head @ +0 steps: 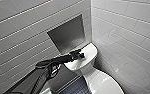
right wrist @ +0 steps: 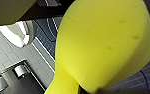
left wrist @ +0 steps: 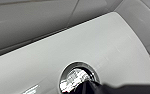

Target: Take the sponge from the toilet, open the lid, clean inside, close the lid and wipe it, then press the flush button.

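The white toilet (head: 101, 82) stands in the corner with its lid (head: 106, 85) down. My left gripper (head: 79, 54) reaches over the cistern top (head: 91, 51), shut. In the left wrist view its dark tip (left wrist: 92, 88) rests on the edge of the round, shiny flush button (left wrist: 74, 78), set in a ring in the white cistern top (left wrist: 66, 50). The bright yellow sponge (right wrist: 101, 45) looms close in the right wrist view, pinched at its narrow end by my right gripper (right wrist: 91, 90).
A grey recessed niche (head: 67, 32) sits in the tiled wall just behind the cistern. White tiled walls close in on both sides of the toilet. Dark small-tiled floor (head: 76, 88) lies beside the bowl.
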Robot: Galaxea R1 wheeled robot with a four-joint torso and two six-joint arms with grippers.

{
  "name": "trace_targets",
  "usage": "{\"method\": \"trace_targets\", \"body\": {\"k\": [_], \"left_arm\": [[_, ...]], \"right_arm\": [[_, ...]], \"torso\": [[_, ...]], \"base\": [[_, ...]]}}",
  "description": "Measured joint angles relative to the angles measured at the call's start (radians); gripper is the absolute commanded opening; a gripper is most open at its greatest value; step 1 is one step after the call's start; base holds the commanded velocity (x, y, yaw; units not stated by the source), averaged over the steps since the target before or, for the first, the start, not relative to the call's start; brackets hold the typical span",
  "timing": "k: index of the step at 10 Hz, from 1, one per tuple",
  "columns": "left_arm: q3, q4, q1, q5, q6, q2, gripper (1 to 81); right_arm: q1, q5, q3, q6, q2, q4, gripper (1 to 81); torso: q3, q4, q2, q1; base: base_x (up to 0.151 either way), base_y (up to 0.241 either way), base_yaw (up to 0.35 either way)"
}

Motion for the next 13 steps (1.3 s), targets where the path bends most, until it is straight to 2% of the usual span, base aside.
{"method": "trace_targets", "body": {"k": [3, 5, 8, 11, 13], "left_arm": [[0.195, -0.056, -0.096, -0.011, -0.001, -0.107, 1.0], [0.330, -0.077, -0.100, -0.003, -0.003, -0.214, 1.0], [0.620, -0.085, -0.101, 0.003, -0.003, -0.372, 1.0], [0.931, -0.084, -0.093, 0.025, -0.003, -0.594, 1.0], [1.110, -0.073, -0.031, 0.032, -0.001, -0.750, 1.0]], "right_arm": [[0.000, 0.008, 0.000, 0.000, 0.000, 0.000, 1.0], [-0.002, 0.017, -0.001, 0.000, 0.000, 0.000, 1.0], [-0.002, 0.040, -0.001, 0.000, -0.002, 0.000, 1.0], [-0.002, 0.049, -0.001, 0.000, -0.009, 0.000, 1.0], [-0.001, 0.049, -0.002, 0.001, -0.009, 0.000, 1.0]], "torso": [[0.000, 0.000, 0.000, 0.000], [0.000, 0.000, 0.000, 0.000], [0.000, 0.000, 0.000, 0.000], [0.000, -0.001, 0.000, 0.000], [0.001, -0.001, 0.000, 0.000]], "base": [[0.000, 0.000, 0.000], [0.000, 0.000, 0.000], [0.000, 0.000, 0.000], [0.000, 0.000, 0.000], [0.000, 0.000, 0.000]]}}
